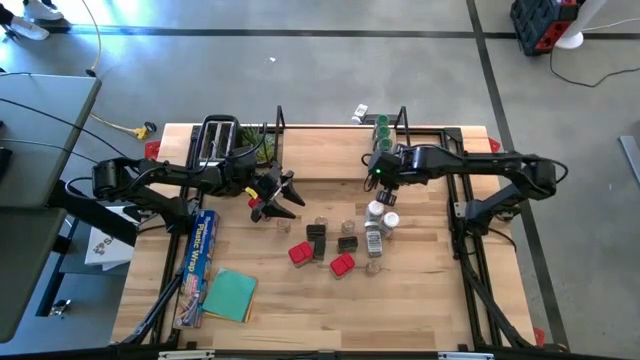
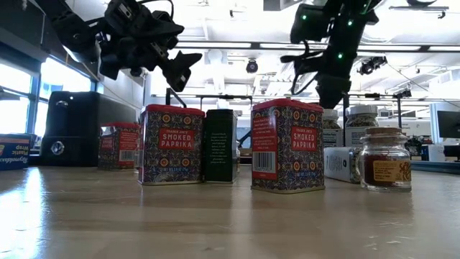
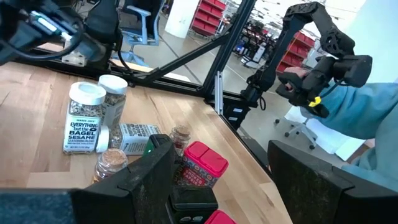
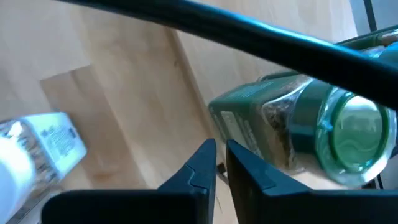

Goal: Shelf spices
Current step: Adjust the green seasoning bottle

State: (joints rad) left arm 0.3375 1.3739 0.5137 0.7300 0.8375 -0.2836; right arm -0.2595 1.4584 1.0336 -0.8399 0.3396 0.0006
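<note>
Smoked paprika tins [image 2: 287, 146]: front of the table cluster, upright
Left gripper [image 1: 281, 196]: fingers spread, empty, raised beside the toaster [image 1: 218, 140]
Right gripper [image 4: 217, 163]: fingertips nearly together, empty, beside green-lidded jars [image 1: 382, 130] on the shelf [image 1: 330, 150]

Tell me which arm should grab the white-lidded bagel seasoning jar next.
Probably the right: the right gripper, fingers nearly shut and empty, hovers just behind the bagel seasoning jar. The left gripper, open, sits farther off beyond the red tins.

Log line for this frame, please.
task: shelf spices | right hand: nearly shut, empty, beside green-lidded jars on shelf | left hand: open, raised, empty
</note>
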